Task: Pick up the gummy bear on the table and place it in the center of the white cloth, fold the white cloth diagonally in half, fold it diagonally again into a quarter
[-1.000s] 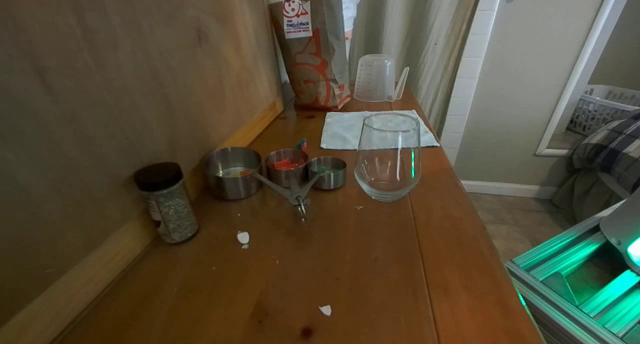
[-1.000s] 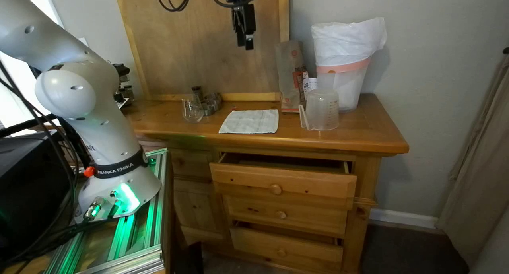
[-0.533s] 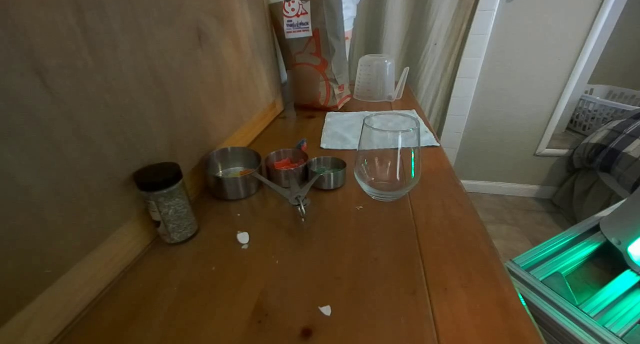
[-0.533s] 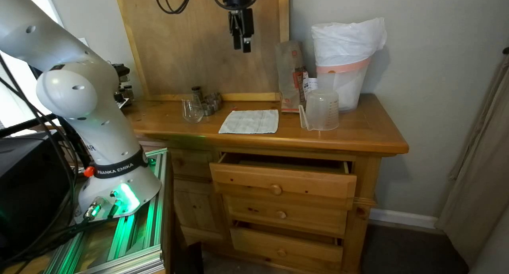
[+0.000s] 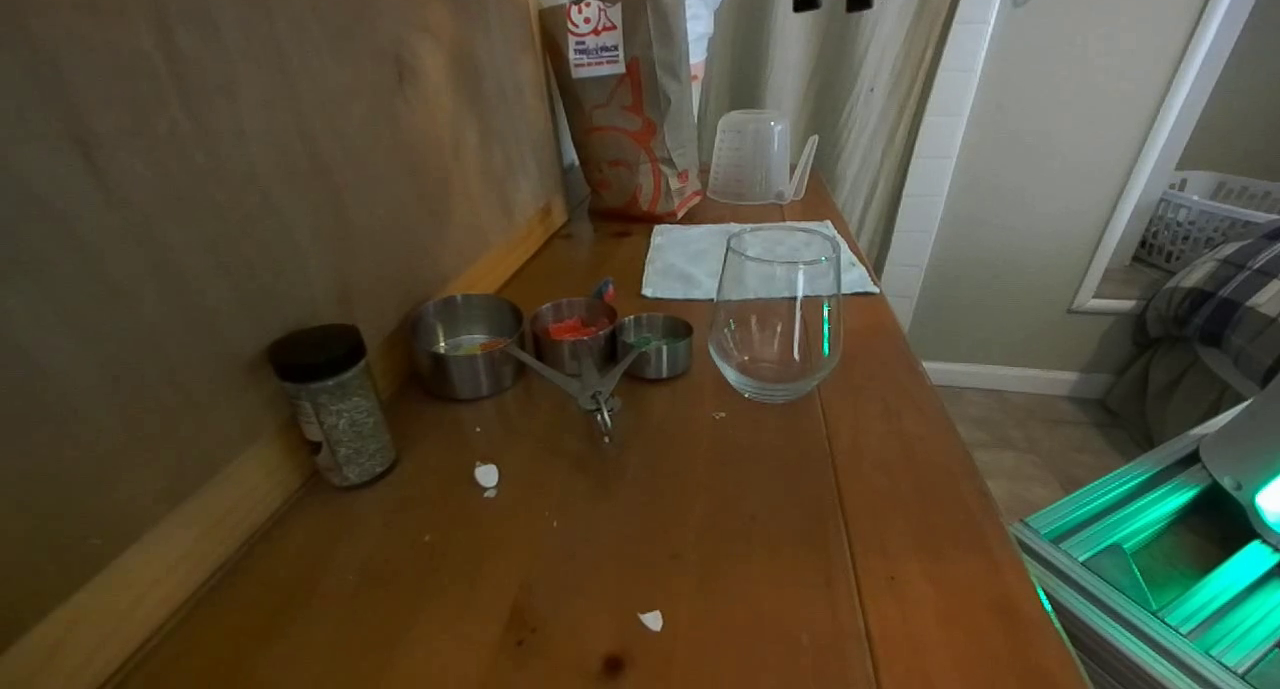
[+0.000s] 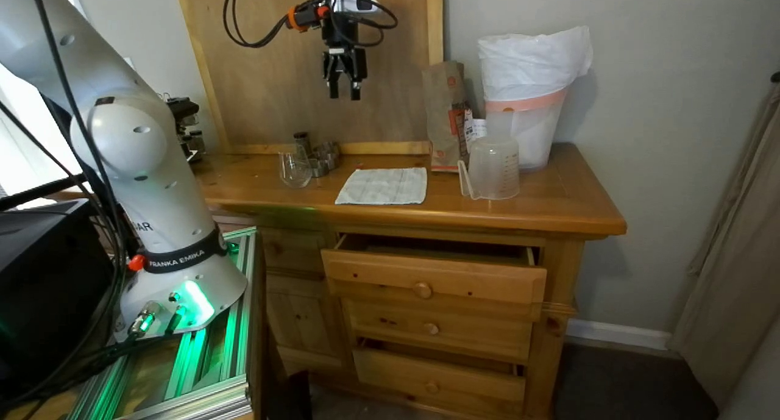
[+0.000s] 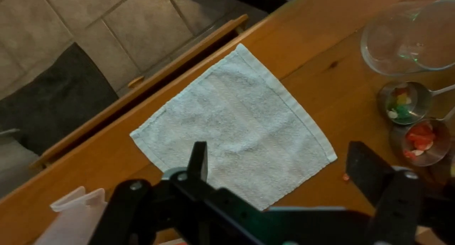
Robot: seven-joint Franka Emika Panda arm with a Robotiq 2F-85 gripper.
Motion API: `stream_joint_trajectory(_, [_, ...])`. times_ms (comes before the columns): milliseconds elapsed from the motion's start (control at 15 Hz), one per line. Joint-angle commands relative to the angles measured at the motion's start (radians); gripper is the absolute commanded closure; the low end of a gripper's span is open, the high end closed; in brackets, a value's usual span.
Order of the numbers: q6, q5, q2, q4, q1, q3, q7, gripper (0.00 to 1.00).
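Note:
The white cloth [image 5: 690, 259] lies flat and unfolded on the brown wooden table [image 5: 740, 529]; it also shows in an exterior view [image 6: 384, 187] and the wrist view [image 7: 234, 120]. A small red piece, likely the gummy bear [image 7: 345, 176], lies on the table just off a cloth corner, partly hidden by a finger in the wrist view. A red spot there also shows in an exterior view [image 6: 359, 166]. My gripper [image 6: 345, 94] is open and empty, high above the cloth. Its fingers stand wide apart in the wrist view [image 7: 277, 147].
A clear glass [image 5: 775, 319] and metal measuring cups [image 5: 465, 349] holding candy stand beside the cloth. A spice jar [image 5: 335, 409] stands by the wooden back panel. A paper bag [image 6: 443, 115] and a plastic measuring jug [image 6: 495, 169] stand across the cloth. Drawers [image 6: 432, 277] jut out below.
My gripper has come down and moved left in an exterior view, turning so both fingers show. Its fingertips have entered the top of an exterior view. The cloth and other objects have not moved.

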Motion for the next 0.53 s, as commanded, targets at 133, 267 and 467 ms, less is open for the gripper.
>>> stream_joint_trajectory(133, [0.079,-0.002,0.141,0.028,0.064,0.083,0.017,0.00])
stream_joint_trajectory(267, [0.067,-0.002,0.104,0.005,0.062,0.072,0.009,0.00])
stream_joint_trajectory(467, [0.067,-0.002,0.103,0.005,0.060,0.066,0.009,0.00])
